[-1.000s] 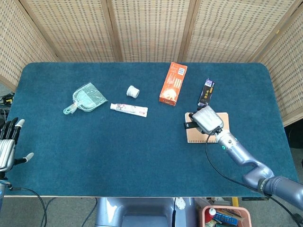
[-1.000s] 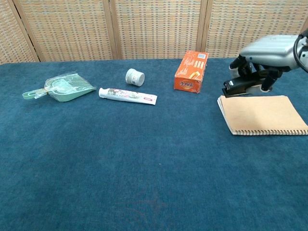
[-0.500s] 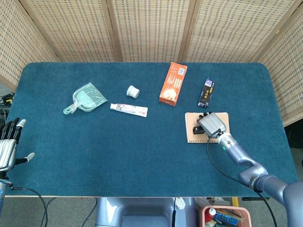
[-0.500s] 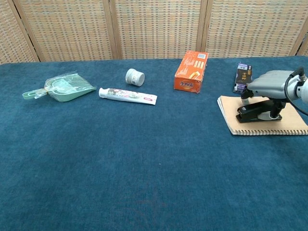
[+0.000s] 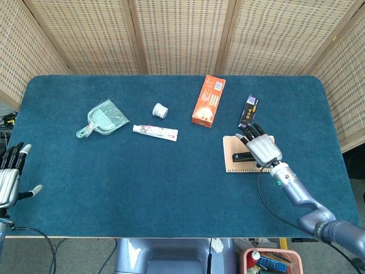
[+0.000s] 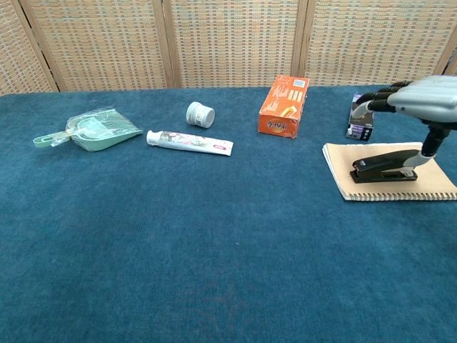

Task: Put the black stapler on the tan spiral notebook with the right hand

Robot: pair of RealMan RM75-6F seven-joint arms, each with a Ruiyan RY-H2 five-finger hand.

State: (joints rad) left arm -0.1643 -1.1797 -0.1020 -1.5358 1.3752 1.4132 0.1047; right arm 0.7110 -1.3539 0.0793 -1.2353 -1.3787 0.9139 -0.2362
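Note:
The black stapler lies flat on the tan spiral notebook at the table's right side. My right hand hovers just above the stapler with its fingers spread and holds nothing; only the thumb reaches down close to the stapler's rear end. At the far left edge of the head view, over the table's left edge, my left hand rests with its fingers apart and nothing in it.
A small dark box lies just behind the notebook. An orange box, a white jar, a toothpaste tube and a green dustpan lie across the back of the blue table.
The right hand lowered the stapler onto the notebook, let it go and lifted with fingers spread. The left hand has not moved.

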